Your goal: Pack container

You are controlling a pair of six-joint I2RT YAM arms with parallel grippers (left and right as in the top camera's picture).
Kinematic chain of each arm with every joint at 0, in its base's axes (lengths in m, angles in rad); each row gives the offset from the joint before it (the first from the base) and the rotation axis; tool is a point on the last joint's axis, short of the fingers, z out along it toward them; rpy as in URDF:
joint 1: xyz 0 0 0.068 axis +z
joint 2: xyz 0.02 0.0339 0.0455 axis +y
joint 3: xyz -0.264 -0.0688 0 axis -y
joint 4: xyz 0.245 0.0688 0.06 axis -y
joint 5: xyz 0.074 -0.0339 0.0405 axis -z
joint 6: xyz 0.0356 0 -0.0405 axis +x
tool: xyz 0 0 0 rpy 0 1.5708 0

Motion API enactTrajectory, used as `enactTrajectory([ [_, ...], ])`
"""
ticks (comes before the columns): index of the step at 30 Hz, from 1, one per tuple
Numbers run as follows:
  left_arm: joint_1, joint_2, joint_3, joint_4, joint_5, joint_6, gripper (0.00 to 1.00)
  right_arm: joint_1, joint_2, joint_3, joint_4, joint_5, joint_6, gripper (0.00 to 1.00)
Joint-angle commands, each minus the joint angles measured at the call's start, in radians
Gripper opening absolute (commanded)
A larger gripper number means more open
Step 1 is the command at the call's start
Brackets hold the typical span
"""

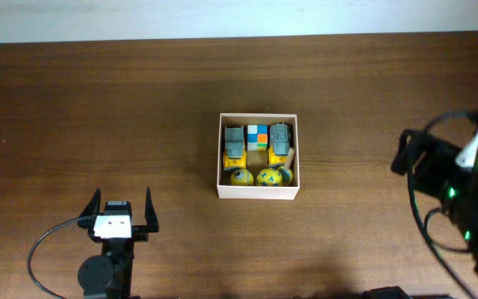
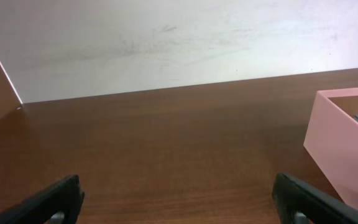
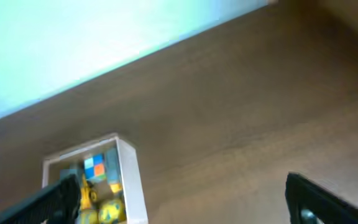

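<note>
Sitting about mid-worktop [image 1: 98,100], a little right of centre: container [image 1: 220,158], open-topped, white-walled, square to the worktop's edges. Packed along its far wall, left to right: yellow-and-grey toy truck [image 1: 235,143], multicoloured cube [image 1: 257,137], second toy truck [image 1: 280,141]. Lined up along its near wall: yellow balls [image 1: 240,176], close together, exact count hard to tell from overhead.

Placed at the near left, well apart from the container: left tool [image 1: 123,193], spread wide, gripping nothing, pointing toward the far side. Seen from the left wrist only as two dark fingers [image 2: 48,202] in the bottom corners, bare wood between them, with the container's side wall, pinkish here, at the right edge.

Reaching in at the right edge, also well apart from the container: right arm [image 1: 455,166], dark, dotted with green lights, trailing black cable [image 1: 426,224]. Tool itself hard to make out from overhead. Shown in the blurred right wrist view: right tool [image 3: 185,202], fingers wide apart and empty, with the container and its toys low at the left, near the left finger.
</note>
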Motion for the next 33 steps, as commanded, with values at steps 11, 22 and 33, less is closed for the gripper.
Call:
enactTrajectory([
  [11,-0.004,-0.01,-0.008,-0.001,-0.01,0.016,0.99,-0.051,-0.489,-0.747,0.528,0.034,0.0,0.99],
  [22,-0.004,-0.01,-0.008,-0.001,-0.01,0.016,0.99,-0.071,-0.815,-1.299,0.991,-0.031,0.0,0.99],
  [33,-0.004,-0.01,-0.008,-0.001,-0.01,0.016,0.99,-0.067,-0.95,-1.472,1.077,-0.056,0.0,0.99],
])
